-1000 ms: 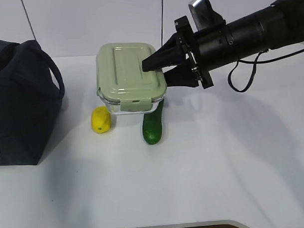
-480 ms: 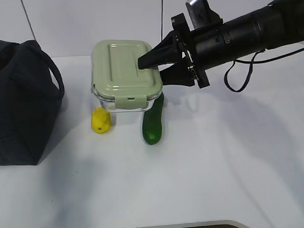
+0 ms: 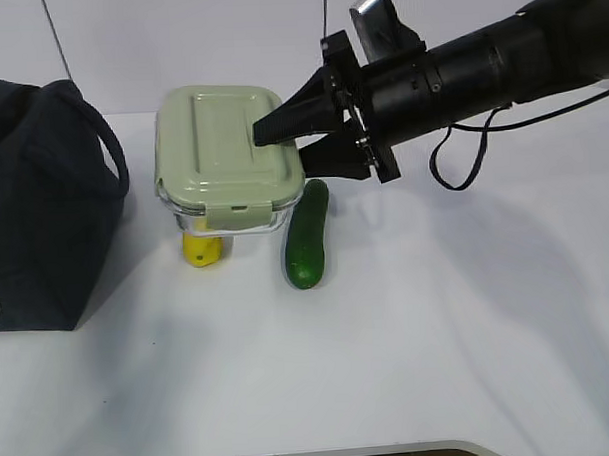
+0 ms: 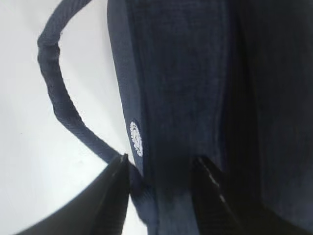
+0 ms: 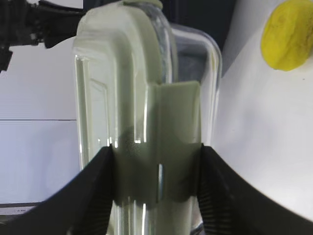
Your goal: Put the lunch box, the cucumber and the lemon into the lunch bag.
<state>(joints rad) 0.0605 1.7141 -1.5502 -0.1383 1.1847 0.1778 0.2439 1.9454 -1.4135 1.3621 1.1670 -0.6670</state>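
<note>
My right gripper (image 3: 280, 154) is shut on the right end of the lunch box (image 3: 226, 141), a clear container with a sage-green lid, and holds it above the table. In the right wrist view the fingers (image 5: 95, 186) clamp its lid latch (image 5: 166, 132). The yellow lemon (image 3: 202, 249) lies partly under the box and also shows in the right wrist view (image 5: 288, 34). The dark green cucumber (image 3: 308, 236) lies on the table to its right. The navy lunch bag (image 3: 38, 197) stands at the far left. My left gripper (image 4: 161, 164) is half open and empty near the bag.
The white table (image 3: 438, 313) spreads to the front and right. A padded bag handle (image 3: 114, 160) arcs toward the box, and shows in the left wrist view (image 4: 54, 88). A black cable (image 3: 463, 172) hangs under the right arm.
My right gripper has carried the lunch box to the left toward the bag, uncovering the cucumber and now overhanging the lemon. The bag, lemon and cucumber have not moved.
</note>
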